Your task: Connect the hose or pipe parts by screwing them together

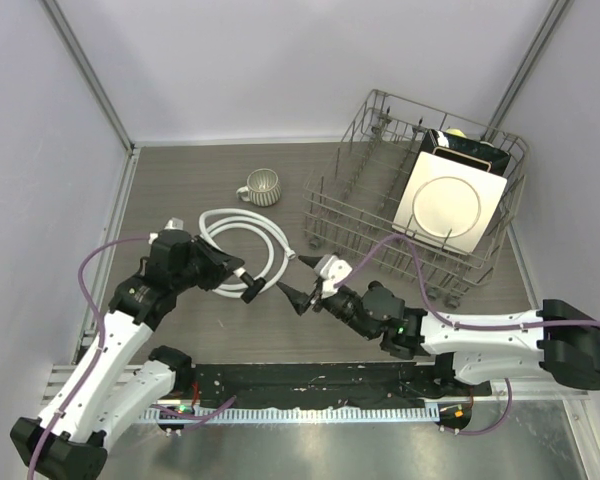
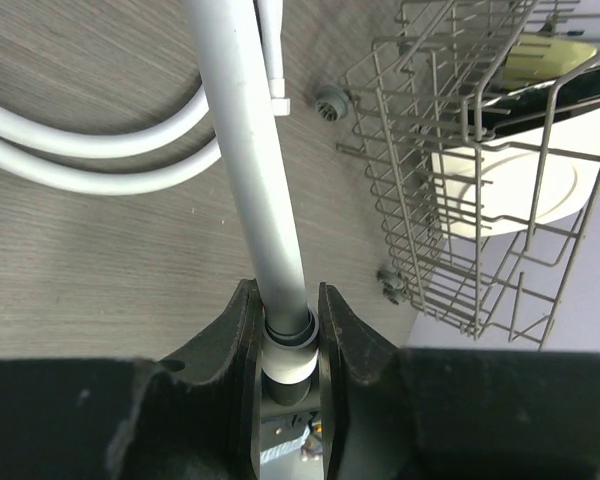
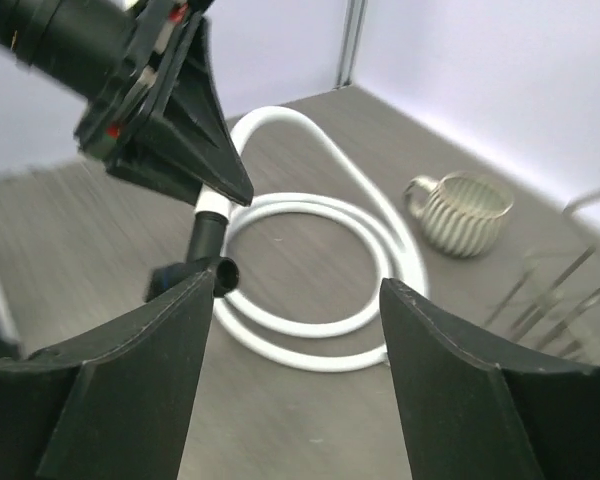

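Observation:
The white hose lies coiled on the table. My left gripper is shut on the hose's end, and the left wrist view shows the white end nut squeezed between the jaws. A small black T-shaped fitting sits right against that nut, just past the left gripper's fingertips. My right gripper stands open with nothing between its fingers. Its left finger is close beside the fitting. In the top view the right gripper faces the left one across a small gap.
A grey ribbed mug stands behind the coil. A wire dish rack holding a white plate fills the right side of the table, and its corner and feet show in the left wrist view.

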